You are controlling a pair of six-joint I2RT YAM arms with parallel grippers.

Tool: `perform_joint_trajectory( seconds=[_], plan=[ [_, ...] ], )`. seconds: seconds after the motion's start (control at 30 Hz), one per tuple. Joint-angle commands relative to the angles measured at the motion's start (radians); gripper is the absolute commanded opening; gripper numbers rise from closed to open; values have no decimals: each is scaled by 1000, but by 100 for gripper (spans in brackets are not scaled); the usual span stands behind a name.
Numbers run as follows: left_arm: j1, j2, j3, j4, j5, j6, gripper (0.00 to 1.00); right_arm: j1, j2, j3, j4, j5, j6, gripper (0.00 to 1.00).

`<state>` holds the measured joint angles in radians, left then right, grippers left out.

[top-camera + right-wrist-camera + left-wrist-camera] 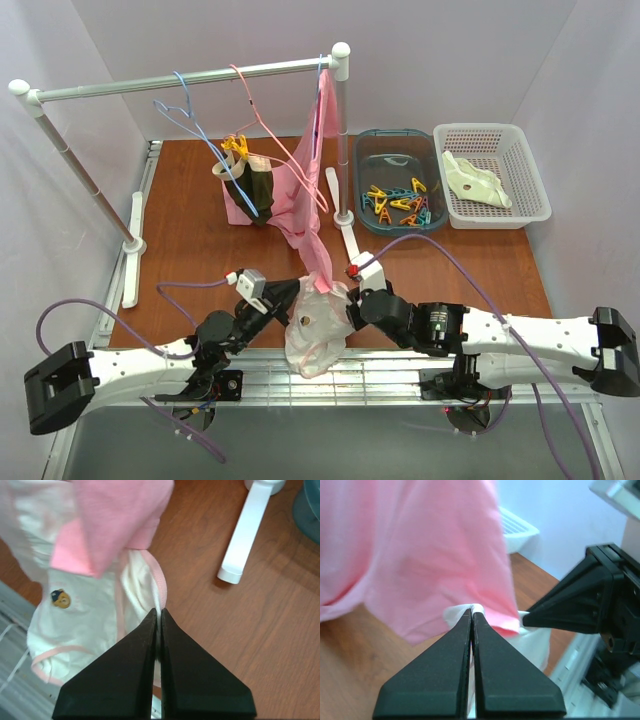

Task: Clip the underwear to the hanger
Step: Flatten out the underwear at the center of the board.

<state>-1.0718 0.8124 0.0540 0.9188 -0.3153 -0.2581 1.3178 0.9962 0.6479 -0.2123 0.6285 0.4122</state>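
Our left gripper [472, 612] is fully closed, its tips pinching a fold of the underwear [536, 641] on the garment's left side. Our right gripper [160, 614] is closed too, nipping the pink-trimmed hem on the opposite side, so the briefs hang between our two hands at the near edge of the table [200, 240]. We see a small bear patch [61, 598] on the white front. The lower end of a pink hanging garment [312, 190] drapes over the top of the underwear. Well apart, up on the rail [120, 88], hangs the light-blue hanger [188, 112], with a pink hanger [262, 122] beside it and dark olive underwear [255, 190] lower down.
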Motion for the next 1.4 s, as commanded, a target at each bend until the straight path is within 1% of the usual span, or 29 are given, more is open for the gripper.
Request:
perform_joint_trajectory(
  seconds=[0.0, 0.03, 0.07, 0.17, 0.23, 0.3, 0.33, 0.43, 0.5, 0.6, 0.77, 0.93, 1.03, 1.07, 1.13, 1.17, 1.3, 1.37],
  plan=[
    [-109, -70, 10, -89, -80, 80, 0, 105, -30, 79, -90, 157, 52, 1],
    [-132, -85, 20, -103, -131, 95, 0, 156, -37, 91, -110, 186, 68, 1],
    [-176, -99, 30, -142, -151, 103, 0, 181, -41, 105, -130, 238, 80, 1],
    [-255, -137, 89, -208, -223, 129, 0, 279, -39, 159, -222, 345, 131, 1],
    [-292, -137, 131, -233, -249, 141, 0, 342, -19, 211, -304, 397, 180, 1],
    [-352, -122, 161, -259, -309, 166, 0, 391, -2, 269, -357, 459, 210, 1],
    [-370, -102, 191, -267, -333, 175, 0, 405, 18, 286, -413, 502, 244, 1],
    [-460, -64, 245, -285, -416, 210, 0, 443, 28, 338, -469, 551, 278, 1],
    [-493, -58, 270, -294, -464, 226, 0, 462, 22, 355, -493, 574, 289, 1],
    [-528, -70, 306, -346, -479, 206, 0, 480, 1, 372, -513, 605, 297, 1],
    [-562, -73, 378, -443, -467, 178, 0, 508, -63, 384, -524, 652, 281, 1],
    [-563, -33, 432, -521, -424, 134, 0, 506, -131, 363, -523, 683, 277, 1],
    [-563, -50, 440, -534, -337, 93, 0, 506, -198, 319, -523, 672, 307, 1],
    [-563, -55, 443, -541, -279, 83, 0, 508, -215, 306, -522, 666, 307, 1],
    [-563, -70, 445, -540, -214, 80, 0, 508, -244, 282, -522, 649, 301, 1],
    [-565, -73, 446, -541, -144, 88, 0, 508, -245, 279, -522, 645, 294, 1],
    [-563, -75, 464, -561, -45, 73, 0, 491, -235, 269, -552, 648, 319, 1],
    [-563, -65, 463, -578, -47, 53, 0, 477, -241, 256, -570, 643, 356, 1]
  ],
)
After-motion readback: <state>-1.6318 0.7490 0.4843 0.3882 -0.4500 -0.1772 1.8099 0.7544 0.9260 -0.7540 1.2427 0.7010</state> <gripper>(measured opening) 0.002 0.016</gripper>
